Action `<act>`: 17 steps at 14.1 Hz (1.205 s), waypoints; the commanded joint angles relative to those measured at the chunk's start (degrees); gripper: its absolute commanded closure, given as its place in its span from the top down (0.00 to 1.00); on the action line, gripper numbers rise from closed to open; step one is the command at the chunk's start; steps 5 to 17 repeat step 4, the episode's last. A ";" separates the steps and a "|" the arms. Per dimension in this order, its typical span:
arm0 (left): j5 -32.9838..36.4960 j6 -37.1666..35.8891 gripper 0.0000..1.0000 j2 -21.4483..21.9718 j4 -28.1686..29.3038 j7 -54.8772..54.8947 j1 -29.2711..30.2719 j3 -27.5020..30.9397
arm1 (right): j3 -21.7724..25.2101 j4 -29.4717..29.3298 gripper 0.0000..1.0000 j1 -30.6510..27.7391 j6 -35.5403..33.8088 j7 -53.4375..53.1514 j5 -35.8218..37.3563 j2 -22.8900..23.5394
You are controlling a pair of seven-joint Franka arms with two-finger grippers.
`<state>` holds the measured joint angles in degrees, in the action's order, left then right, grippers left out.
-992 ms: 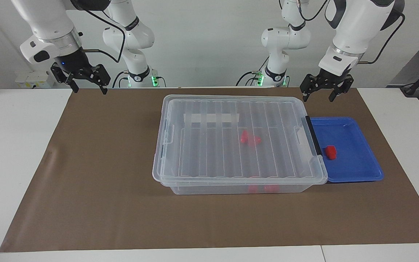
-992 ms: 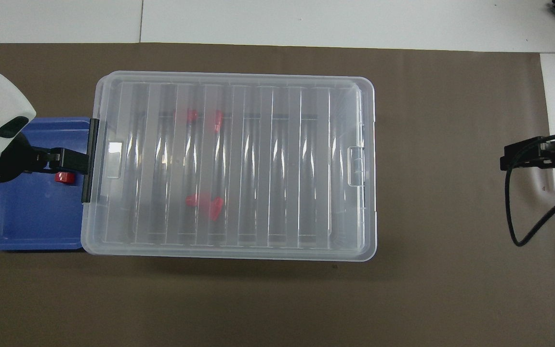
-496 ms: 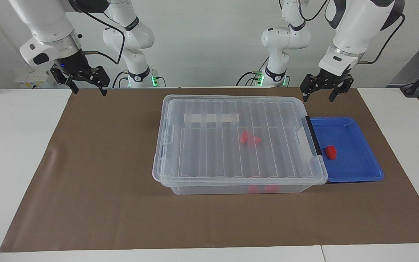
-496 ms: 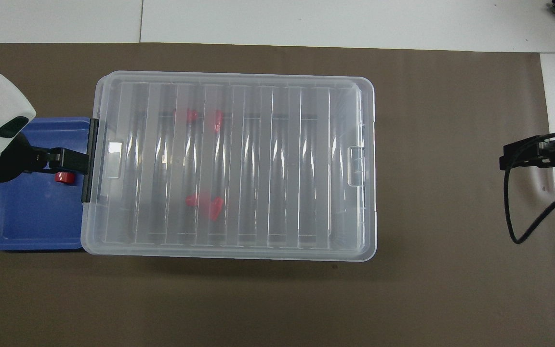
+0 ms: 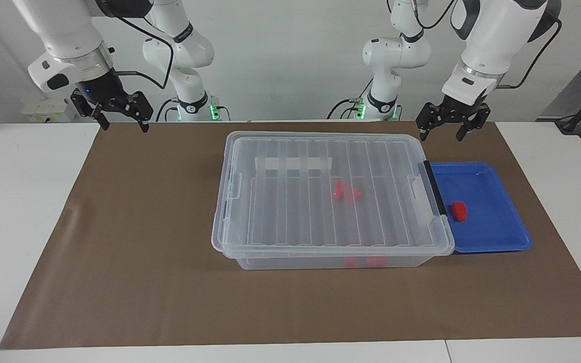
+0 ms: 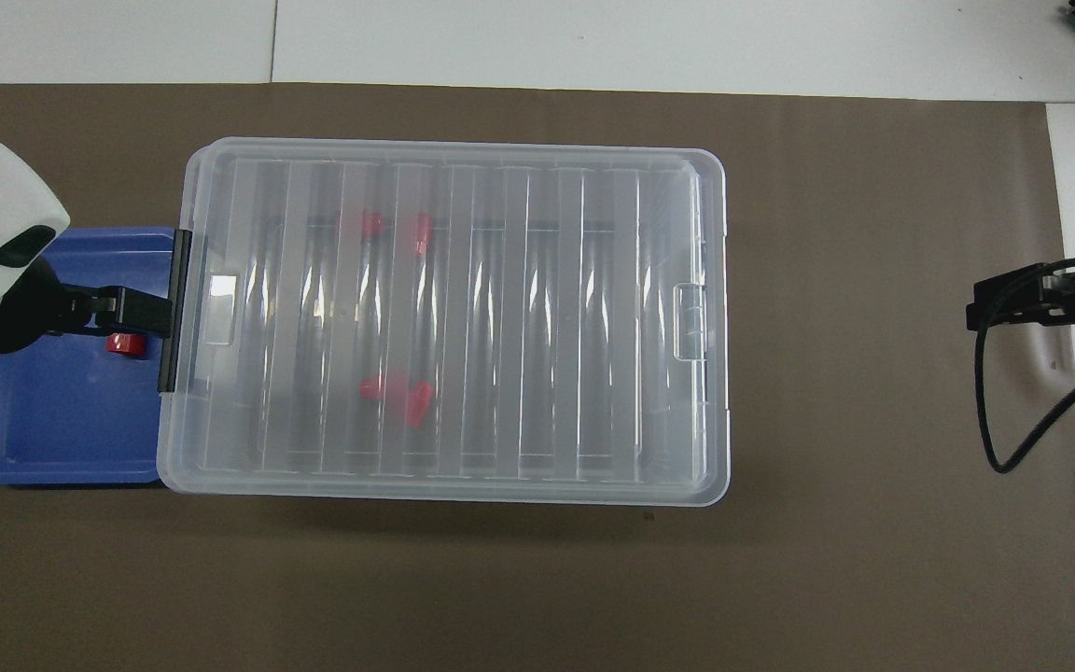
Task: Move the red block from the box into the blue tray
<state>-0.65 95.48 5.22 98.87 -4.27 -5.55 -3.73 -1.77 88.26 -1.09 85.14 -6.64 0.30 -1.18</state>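
1. Resting inside the blue tray [image 5: 492, 229], the red block [image 5: 459, 210] sits at right of centre in the facing view, close to the tray edge that meets the box [image 5: 331, 194]; nothing grips it. In the overhead view the red block [image 6: 125, 344] appears at the left edge of the frame, partly under the raised left gripper [image 6: 132, 313].
2. The blue tray [image 6: 52, 429] lies flat on the brown mat [image 5: 144, 242], touching the box at the end with the black handle [image 5: 434, 187], toward the left arm's end of the tabletop [image 5: 23, 212].
3. The box occupies the centre of both frames, with its ribbed clear lid [image 6: 519, 317] seated on top. A white label strip [image 5: 293, 164] shows through the lid in the upper part of the box in the facing view.
4. Other red pieces are visible inside the box: a pair [image 5: 347, 192] near its middle and a pair [image 5: 363, 261] against the wall farthest from the robots. In the overhead view these appear as the lower pair [image 6: 396, 396] and the upper pair [image 6: 395, 227].
5. The left gripper [image 5: 447, 130] hangs at the upper right of the facing view, over the mat edge just above the tray. Its fingers are spread apart and hold nothing.
6. The right gripper [image 5: 121, 121] hangs at the upper left of the facing view, over the mat's corner and well apart from the box. Its fingers are likewise spread and empty. In the overhead view the right gripper [image 6: 1013, 303] shows at the right edge of the frame.
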 commanded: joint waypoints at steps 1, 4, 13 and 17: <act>-0.41 0.32 1.00 1.55 1.77 -0.30 0.36 -0.22 | -0.43 0.15 1.00 -0.49 -1.12 -0.74 -0.04 -0.05; -0.41 0.41 1.00 1.55 1.77 -0.30 0.36 -0.22 | -0.43 0.33 1.00 -0.49 -1.12 -0.74 -0.04 -0.40; -0.41 0.41 1.00 1.55 1.77 -0.30 0.36 -0.22 | -0.43 0.33 1.00 -0.49 -1.12 -0.74 -0.04 -0.40; -0.41 0.41 1.00 1.55 1.77 -0.30 0.36 -0.22 | -0.43 0.33 1.00 -0.49 -1.12 -0.74 -0.04 -0.40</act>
